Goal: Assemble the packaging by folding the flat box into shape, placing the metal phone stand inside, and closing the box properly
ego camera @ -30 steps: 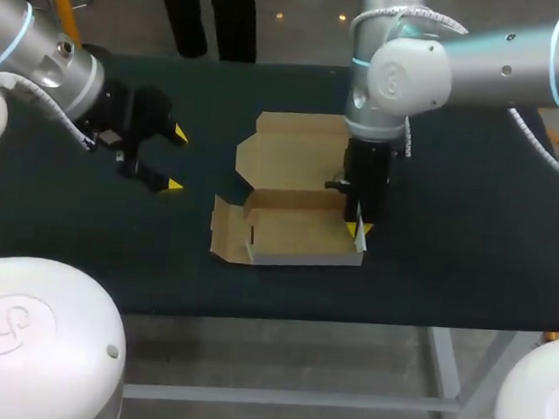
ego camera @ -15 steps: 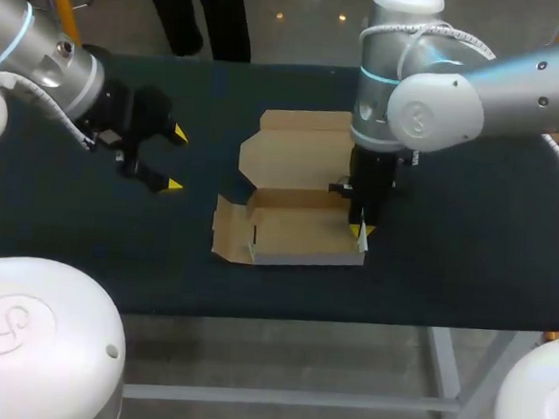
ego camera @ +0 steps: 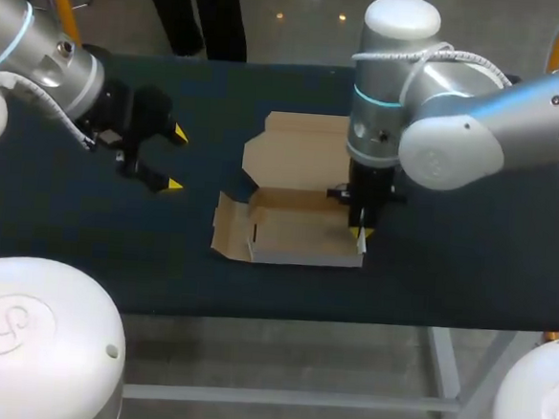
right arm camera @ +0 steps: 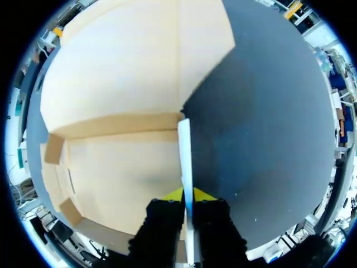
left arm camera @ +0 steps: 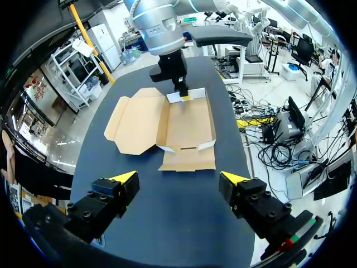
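Observation:
The brown cardboard box (ego camera: 292, 234) lies half folded at the table's middle, its side walls up and its lid flap (ego camera: 298, 151) flat behind it. My right gripper (ego camera: 359, 232) points straight down at the box's right end, shut on the upright right wall (right arm camera: 184, 151); its yellow tips (right arm camera: 187, 195) pinch the thin board from both sides. My left gripper (ego camera: 176, 159) hangs open to the left of the box, well apart from it. Ahead of that gripper (left arm camera: 178, 177), the left wrist view shows the box (left arm camera: 187, 125) and my right gripper (left arm camera: 184, 96). No metal phone stand is in view.
The dark table cloth (ego camera: 448, 269) is bare around the box. A small end flap (ego camera: 225, 233) lies flat at the box's left end. The table's front edge runs close below the box.
My right arm has swung its elbow round to the right while keeping its grip, and the box has stayed almost where it was. The left arm has not moved.

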